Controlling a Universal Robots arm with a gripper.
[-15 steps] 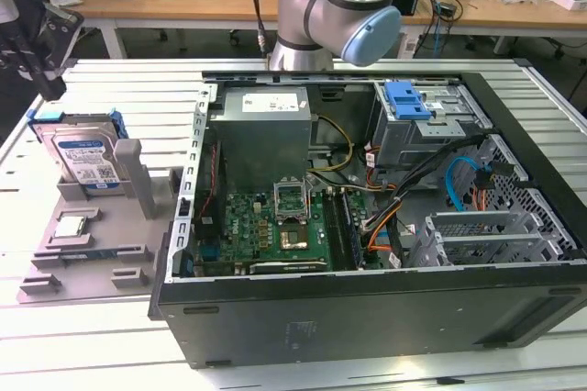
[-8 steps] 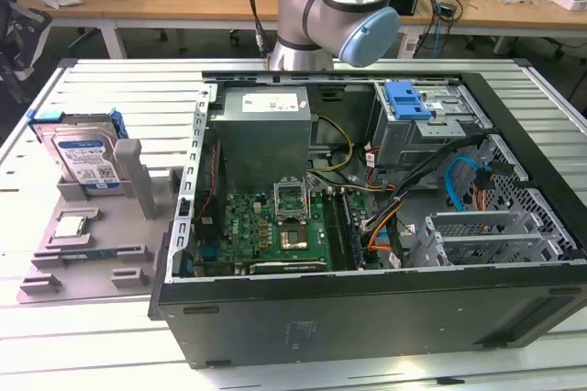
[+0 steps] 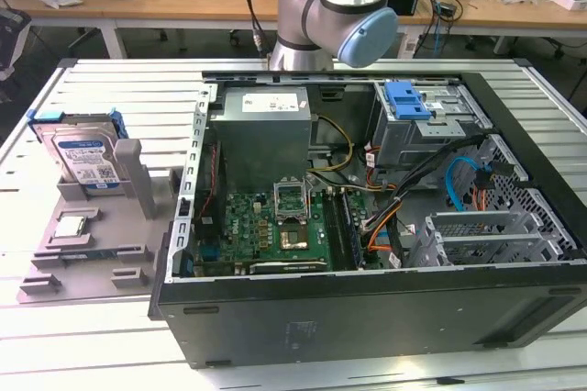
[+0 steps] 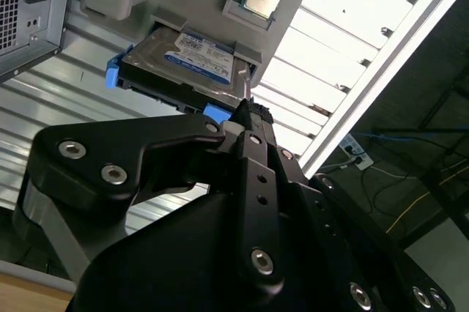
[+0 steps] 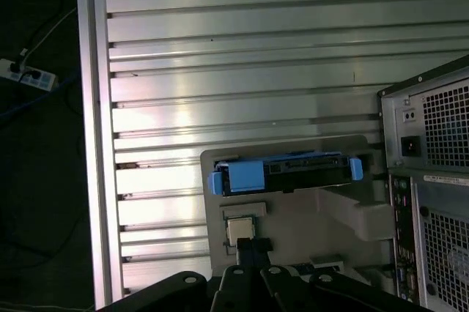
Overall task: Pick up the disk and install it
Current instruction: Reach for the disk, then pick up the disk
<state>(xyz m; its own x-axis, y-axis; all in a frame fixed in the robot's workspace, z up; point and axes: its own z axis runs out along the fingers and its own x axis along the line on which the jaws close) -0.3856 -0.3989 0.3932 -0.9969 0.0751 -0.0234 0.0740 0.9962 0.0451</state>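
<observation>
the disk [image 3: 85, 156] is standing on its edge in a slot of a grey holder [image 3: 103, 226], which is lying on the slatted metal desk [image 3: 92, 354] at the exterior view's left, just beside the open computer case [image 3: 367, 310]. it is showing as a flat silver metal drive with a blue plastic carrier framing it, the blue tabs sticking out at both ends. a white-and-blue label is covering most of its broad face, with dark barcode stripes and lines of fine print that i cannot make out. in the second wrist view the disk [image 4: 196, 58] is turning that label towards the camera; in the first wrist view the disk [image 5: 286, 173] is presenting its dark thin edge between the blue ends.

a small square silver chip [image 3: 73, 226] is sitting in a recess of the same holder, near the disk but apart from it.

the arm [image 3: 335, 4] is hanging beyond the far wall of the case. the jaws are showing in both wrist views as black links meeting at the tips — closed, gripping nothing, and not touching the disk.

inside the case a blue bracket [image 3: 409, 99] is sitting on the drive cage, a grey power supply [image 3: 261, 134] is carrying a white sticker, and a green motherboard [image 3: 266, 226] is lying below it.
</observation>
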